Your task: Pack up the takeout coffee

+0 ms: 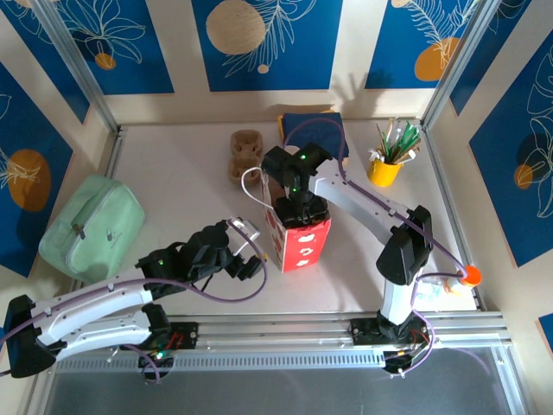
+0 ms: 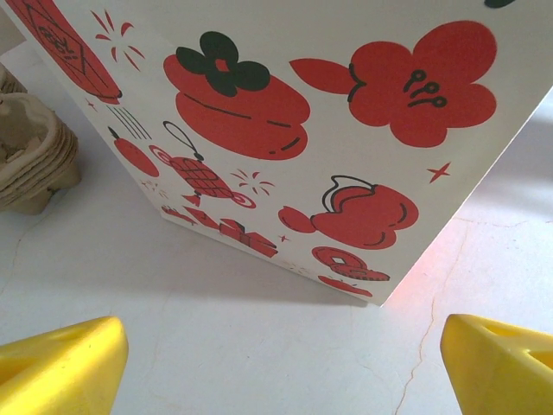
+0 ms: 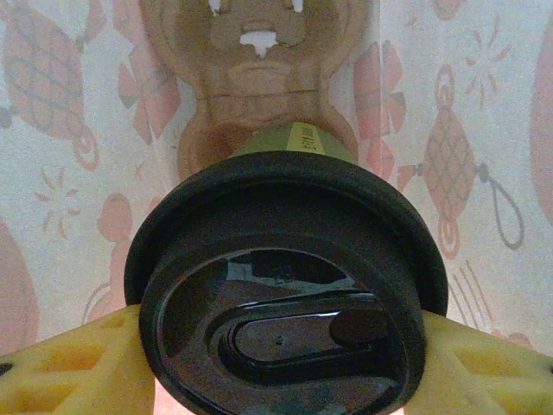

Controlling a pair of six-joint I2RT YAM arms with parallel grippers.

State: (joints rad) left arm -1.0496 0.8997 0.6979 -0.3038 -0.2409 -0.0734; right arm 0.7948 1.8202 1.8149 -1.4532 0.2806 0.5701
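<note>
Red-printed paper walls of the bag crowd the takeout coffee on every side, leaving little room. A brown pulp tray lies beyond it at 12 o'clock. The right claw pinches the cup at its black lid, yellow fingers pressing at 4 and 8 o'clock. At the bag's 9 o'clock, over bare table, the left claw hangs spread wide and empty, just beside the outer wall.
</note>
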